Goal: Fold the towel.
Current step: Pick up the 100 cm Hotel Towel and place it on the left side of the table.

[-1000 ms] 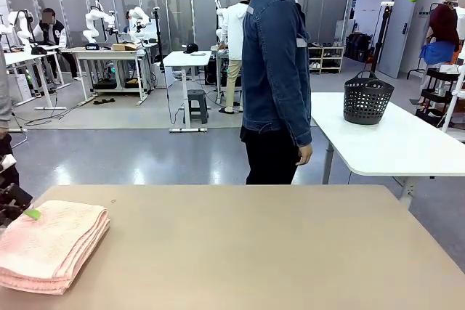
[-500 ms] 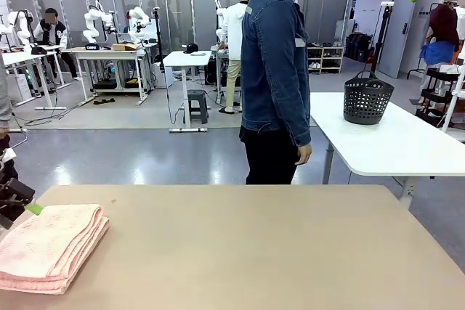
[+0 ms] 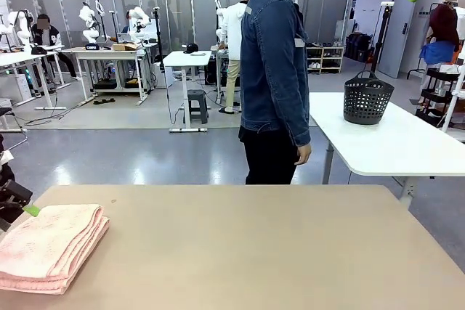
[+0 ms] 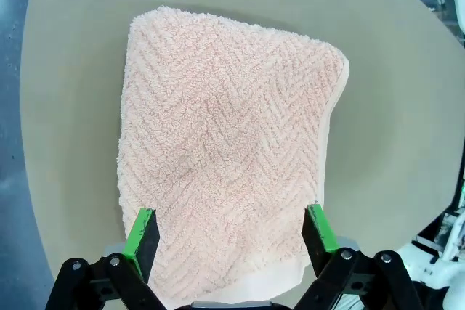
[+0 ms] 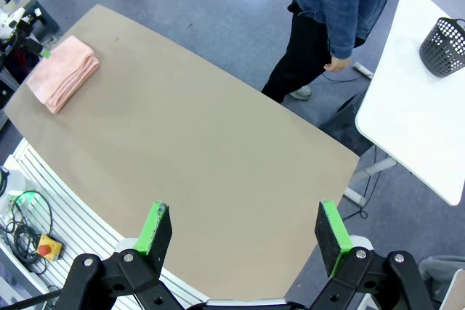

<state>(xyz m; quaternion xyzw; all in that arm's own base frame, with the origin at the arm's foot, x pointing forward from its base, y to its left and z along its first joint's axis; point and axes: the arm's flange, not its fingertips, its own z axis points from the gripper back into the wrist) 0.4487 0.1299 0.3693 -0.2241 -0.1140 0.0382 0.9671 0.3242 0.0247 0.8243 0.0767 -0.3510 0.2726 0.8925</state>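
Towel [image 4: 225, 150] lies folded at the desk's [image 3: 254, 252] left edge, left hand [image 4: 231, 231] released above it, right hand [image 5: 245, 231] released too.

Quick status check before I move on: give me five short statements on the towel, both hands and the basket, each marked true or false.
1. The towel lies folded in layers near the table's left edge. True.
2. The left hand is clamped on the towel. False: it is open, its jaws spread above the towel.
3. The right hand is open and holds nothing. True.
4. The dark basket sits on the tan table. False: it stands on the white table behind.
5. The person is holding the towel. False: the person stands beyond the table, hands off it.
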